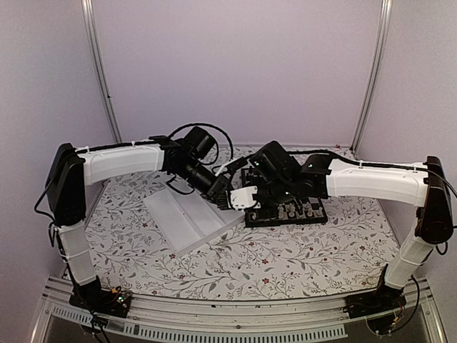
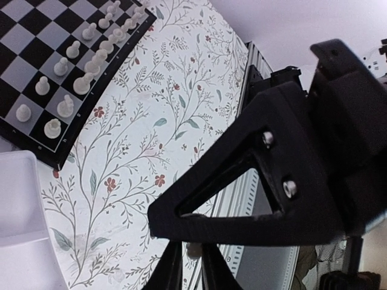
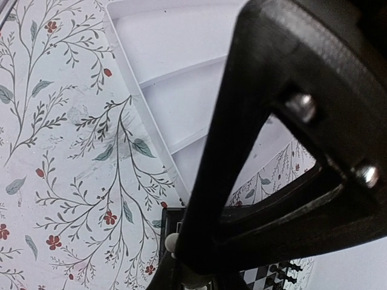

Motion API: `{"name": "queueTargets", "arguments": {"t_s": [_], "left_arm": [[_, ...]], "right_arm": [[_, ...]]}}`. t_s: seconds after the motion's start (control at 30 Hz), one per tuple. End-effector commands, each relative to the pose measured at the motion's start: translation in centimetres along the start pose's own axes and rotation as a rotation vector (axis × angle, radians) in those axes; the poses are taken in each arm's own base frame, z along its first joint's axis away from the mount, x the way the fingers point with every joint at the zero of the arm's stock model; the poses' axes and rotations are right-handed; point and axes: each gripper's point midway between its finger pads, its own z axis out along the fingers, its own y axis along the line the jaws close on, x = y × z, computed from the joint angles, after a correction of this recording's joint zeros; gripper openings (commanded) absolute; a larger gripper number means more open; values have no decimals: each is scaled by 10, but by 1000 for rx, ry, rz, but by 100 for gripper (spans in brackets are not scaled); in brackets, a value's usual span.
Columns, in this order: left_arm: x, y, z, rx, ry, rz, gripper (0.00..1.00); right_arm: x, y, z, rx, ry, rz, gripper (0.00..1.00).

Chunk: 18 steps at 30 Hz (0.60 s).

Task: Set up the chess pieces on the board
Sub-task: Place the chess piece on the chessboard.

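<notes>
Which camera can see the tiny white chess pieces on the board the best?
The left wrist view: the chess pieces stand in clear rows on the board. From the top view the right arm covers much of the board, hiding them. The right wrist view catches little more than a board corner.

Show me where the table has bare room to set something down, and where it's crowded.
Bare cloth runs along the near side, between the tray and board and the arm bases. Another patch lies right of the board. Crowded: the tray-board gap, where the left gripper and right gripper meet.
</notes>
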Motion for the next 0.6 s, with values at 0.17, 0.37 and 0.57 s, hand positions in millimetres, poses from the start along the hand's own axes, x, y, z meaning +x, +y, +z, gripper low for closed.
{"name": "queueTargets", "arguments": {"t_s": [0.17, 0.37, 0.57], "left_arm": [[-20, -32, -55, -174, -303, 229, 22], [-43, -77, -82, -414, -653, 646, 27], [-70, -88, -62, -429, -665, 774, 29]], "right_arm": [[3, -10, -35, -170, -280, 328, 5], [15, -29, -75, -384, -588, 625, 5], [15, -28, -93, -494, -707, 686, 5]]}}
